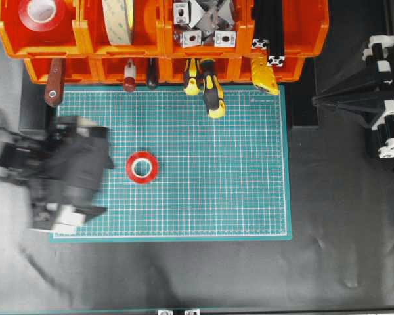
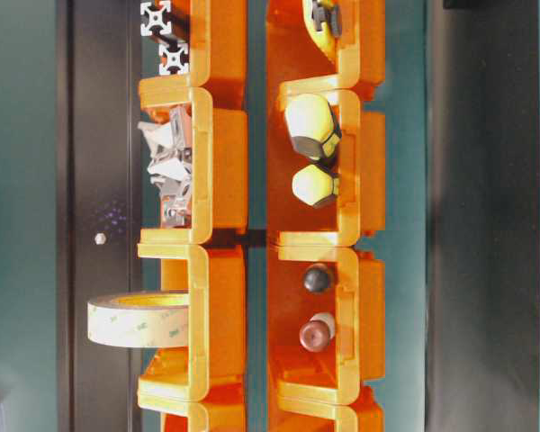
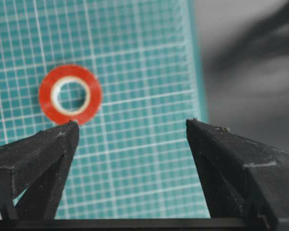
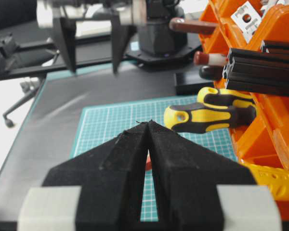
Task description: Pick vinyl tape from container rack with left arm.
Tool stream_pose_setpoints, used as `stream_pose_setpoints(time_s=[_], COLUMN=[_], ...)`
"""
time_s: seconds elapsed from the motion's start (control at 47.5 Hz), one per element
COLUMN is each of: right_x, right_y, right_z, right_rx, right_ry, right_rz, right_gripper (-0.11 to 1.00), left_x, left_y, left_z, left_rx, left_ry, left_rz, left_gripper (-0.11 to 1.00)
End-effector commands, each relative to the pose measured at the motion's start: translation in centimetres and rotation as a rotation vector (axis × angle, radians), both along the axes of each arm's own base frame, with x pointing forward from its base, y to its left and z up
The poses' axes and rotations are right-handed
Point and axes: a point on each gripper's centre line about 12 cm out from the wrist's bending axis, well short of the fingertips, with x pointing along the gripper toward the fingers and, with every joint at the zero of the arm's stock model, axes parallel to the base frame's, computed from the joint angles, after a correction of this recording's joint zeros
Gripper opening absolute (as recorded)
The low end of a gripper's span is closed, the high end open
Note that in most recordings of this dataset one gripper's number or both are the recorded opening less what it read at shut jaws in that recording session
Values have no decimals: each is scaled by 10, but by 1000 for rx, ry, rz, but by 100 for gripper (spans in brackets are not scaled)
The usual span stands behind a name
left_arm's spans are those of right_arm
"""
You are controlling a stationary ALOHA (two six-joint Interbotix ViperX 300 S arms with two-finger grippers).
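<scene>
A small glossy red vinyl tape roll (image 1: 130,168) with a white core lies flat on the green mat (image 1: 236,177), below the orange container rack (image 1: 161,41). In the left wrist view the roll (image 3: 45,94) lies ahead of the left fingertip (image 3: 70,130). My left gripper (image 1: 92,172) is blurred, just left of the roll, over the mat's left edge. Its jaws (image 3: 132,126) are wide open and empty, and it also shows in the right wrist view (image 4: 92,53). A larger red tape roll (image 1: 27,21) lies in the rack's upper left bin. My right gripper (image 1: 318,101) is shut and empty off the mat's right side.
The rack (image 2: 218,171) also holds a cream-yellow tape roll (image 1: 118,20), metal brackets (image 1: 203,23), black extrusions (image 1: 269,33) and, below, yellow-black screwdrivers (image 1: 213,92) and other tool handles (image 1: 54,82) that stick out over the mat's far edge. Black table surrounds the mat.
</scene>
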Motion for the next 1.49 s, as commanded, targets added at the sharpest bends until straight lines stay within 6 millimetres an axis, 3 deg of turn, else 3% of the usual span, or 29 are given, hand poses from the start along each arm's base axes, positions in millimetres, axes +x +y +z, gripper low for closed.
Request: stream_pose_setpoints(time_s=[0.0, 0.421, 0.716, 0.926, 1.474], right_x=[2, 1, 0, 0, 1], right_y=[0, 0, 0, 0, 0], right_z=[12, 13, 14, 14, 11], right_rx=[1, 2, 2, 2, -6], right_ry=[-26, -32, -37, -35, -23], right_rz=[1, 1, 1, 1, 2], right_gripper=[0, 0, 0, 0, 0], left_x=[-23, -104, -137, -144, -144], left_y=[5, 30, 53, 64, 66], left_z=[40, 78, 92, 96, 91], left_rx=[-70, -195, -185, -157, -169], left_ry=[-142, -436, -569, -639, -649], left_rz=[18, 29, 68, 106, 123], left_gripper=[86, 86, 86, 86, 86])
